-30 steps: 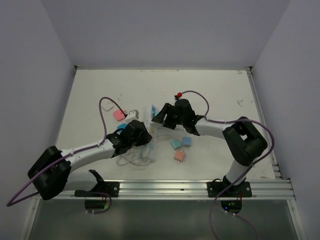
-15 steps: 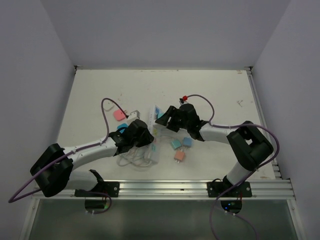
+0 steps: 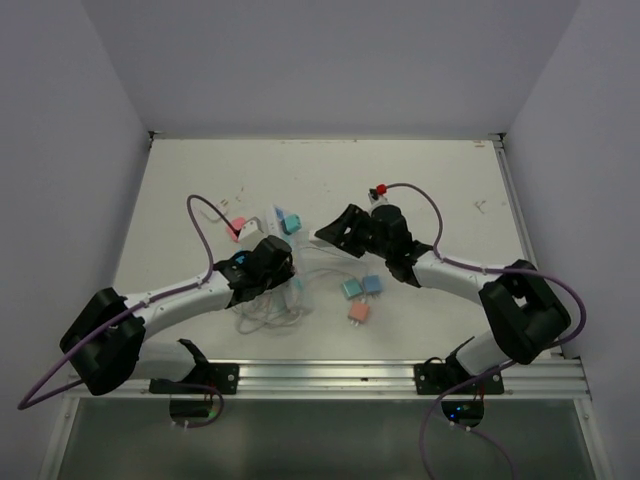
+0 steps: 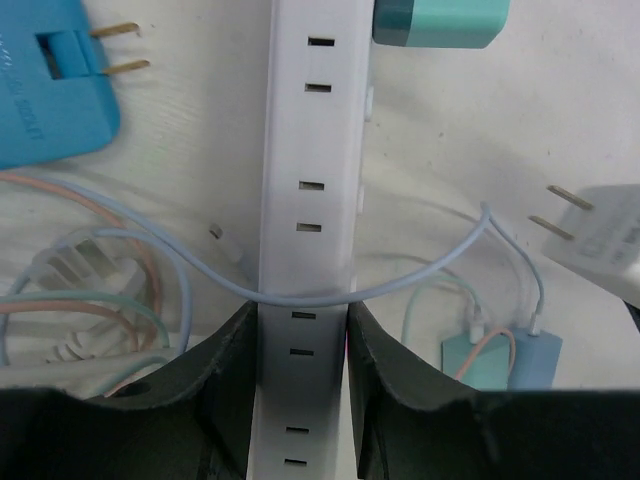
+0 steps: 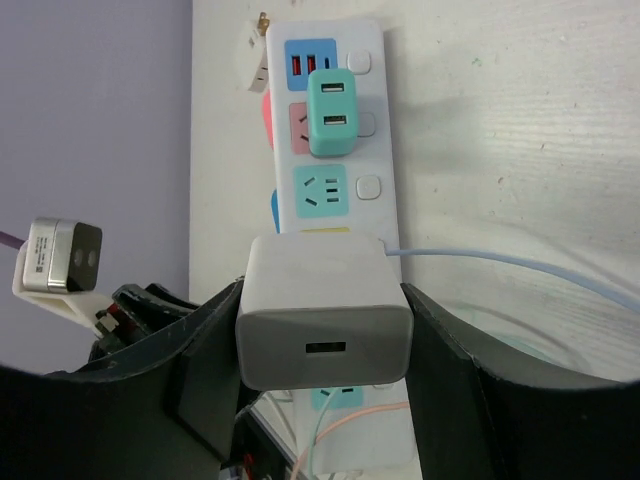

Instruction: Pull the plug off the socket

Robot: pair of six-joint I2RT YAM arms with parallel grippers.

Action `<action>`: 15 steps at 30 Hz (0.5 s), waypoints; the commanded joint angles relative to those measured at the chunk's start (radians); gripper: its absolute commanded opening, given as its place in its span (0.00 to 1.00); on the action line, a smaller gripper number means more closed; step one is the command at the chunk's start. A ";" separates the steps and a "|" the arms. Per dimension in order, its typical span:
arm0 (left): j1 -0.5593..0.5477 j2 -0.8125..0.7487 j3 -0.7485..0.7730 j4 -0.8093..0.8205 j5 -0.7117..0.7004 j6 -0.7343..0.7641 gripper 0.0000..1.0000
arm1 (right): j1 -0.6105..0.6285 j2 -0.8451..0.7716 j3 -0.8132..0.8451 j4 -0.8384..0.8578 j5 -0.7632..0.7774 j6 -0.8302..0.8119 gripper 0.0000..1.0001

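Where the socket point(image 4: 310, 150) lies lengthwise on the surface point(image 5: 500, 130) among loose cables point(image 4: 100, 290), the left gripper point(image 4: 302, 325) is clamped across its near part, one finger pressed to each long side. Beyond that, the right gripper point(image 5: 322, 335) pinches a white plug point(image 5: 322, 290), held clear of the strip with its prongs bare. Farther along, a teal plug point(image 5: 332, 112) sits seated in a pink outlet.
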 commanded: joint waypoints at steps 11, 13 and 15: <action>0.014 -0.022 -0.044 -0.150 -0.096 0.075 0.00 | -0.016 -0.140 0.065 -0.315 0.270 -0.285 0.00; 0.014 -0.038 -0.064 -0.082 -0.072 0.116 0.00 | -0.016 -0.171 0.043 -0.360 0.384 -0.374 0.00; 0.014 -0.045 -0.079 -0.038 -0.029 0.156 0.00 | -0.015 -0.208 0.023 -0.371 0.453 -0.446 0.00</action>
